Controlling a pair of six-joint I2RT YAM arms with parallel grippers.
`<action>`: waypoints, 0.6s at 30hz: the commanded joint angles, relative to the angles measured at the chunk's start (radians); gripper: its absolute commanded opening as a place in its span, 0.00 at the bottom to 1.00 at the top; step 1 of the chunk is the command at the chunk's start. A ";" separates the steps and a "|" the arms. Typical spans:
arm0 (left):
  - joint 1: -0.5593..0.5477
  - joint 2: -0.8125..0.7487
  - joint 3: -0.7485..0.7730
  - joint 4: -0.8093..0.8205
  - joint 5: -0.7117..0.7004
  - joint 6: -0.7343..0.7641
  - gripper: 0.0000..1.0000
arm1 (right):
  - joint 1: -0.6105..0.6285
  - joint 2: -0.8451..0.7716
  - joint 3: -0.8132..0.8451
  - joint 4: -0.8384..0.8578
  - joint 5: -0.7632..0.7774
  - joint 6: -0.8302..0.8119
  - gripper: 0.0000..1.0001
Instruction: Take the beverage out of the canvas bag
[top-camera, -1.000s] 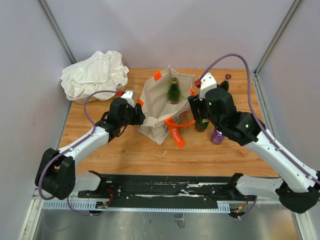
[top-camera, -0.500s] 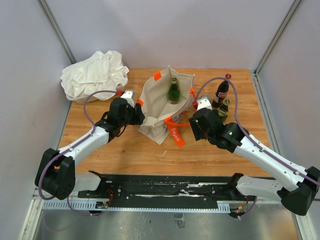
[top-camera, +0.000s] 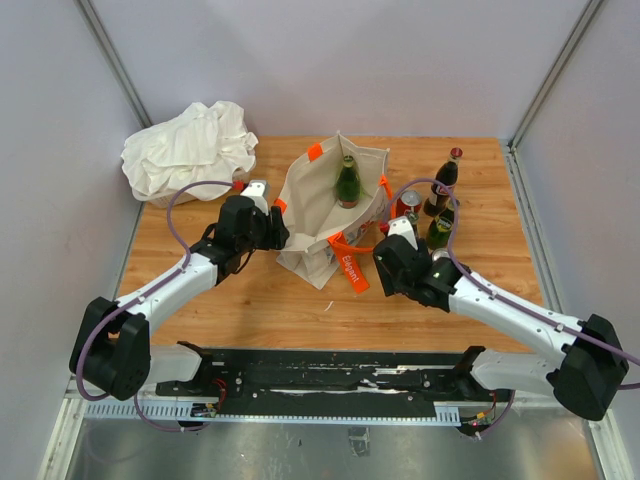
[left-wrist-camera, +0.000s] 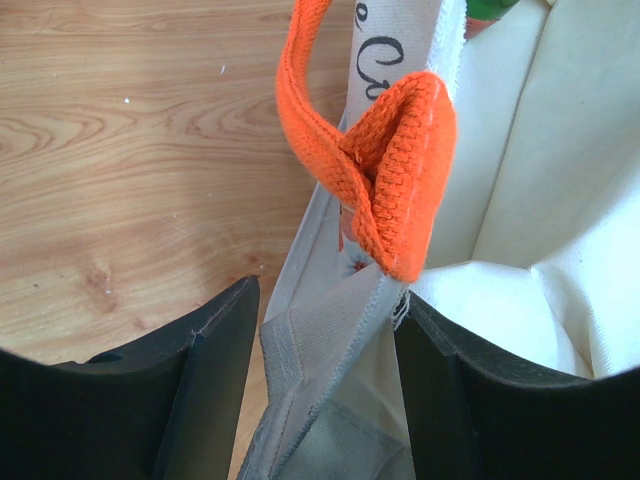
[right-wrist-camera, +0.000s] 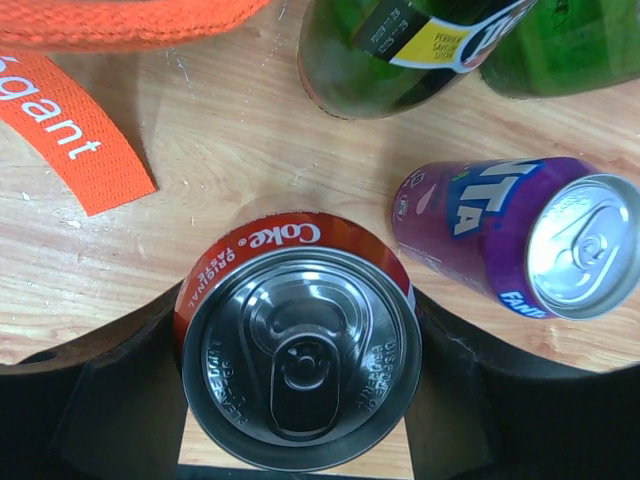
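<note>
While the left hand (left-wrist-camera: 328, 295) is open around the canvas bag's rim, the right hand (right-wrist-camera: 297, 312) clasps one can (right-wrist-camera: 300, 365) of three.

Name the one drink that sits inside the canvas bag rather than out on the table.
The green glass bottle standing upright in the canvas bag. The three cans and the other three bottles are outside it, to its right.

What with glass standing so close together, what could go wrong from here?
The right tool grips the red can close beside the purple can and a labelled bottle; letting go or backing off carelessly could knock one over. The left tool is open around the rim of the bag; a tug might topple the green bottle inside.
</note>
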 joint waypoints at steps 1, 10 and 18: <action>-0.004 0.001 -0.001 -0.030 -0.022 0.005 0.60 | -0.009 0.003 -0.037 0.139 0.042 0.059 0.13; -0.003 -0.005 -0.003 -0.031 -0.021 0.007 0.60 | -0.032 0.045 -0.096 0.181 0.025 0.081 0.56; -0.004 -0.003 -0.008 -0.032 -0.024 0.013 0.60 | -0.032 0.065 -0.047 0.099 0.031 0.067 0.96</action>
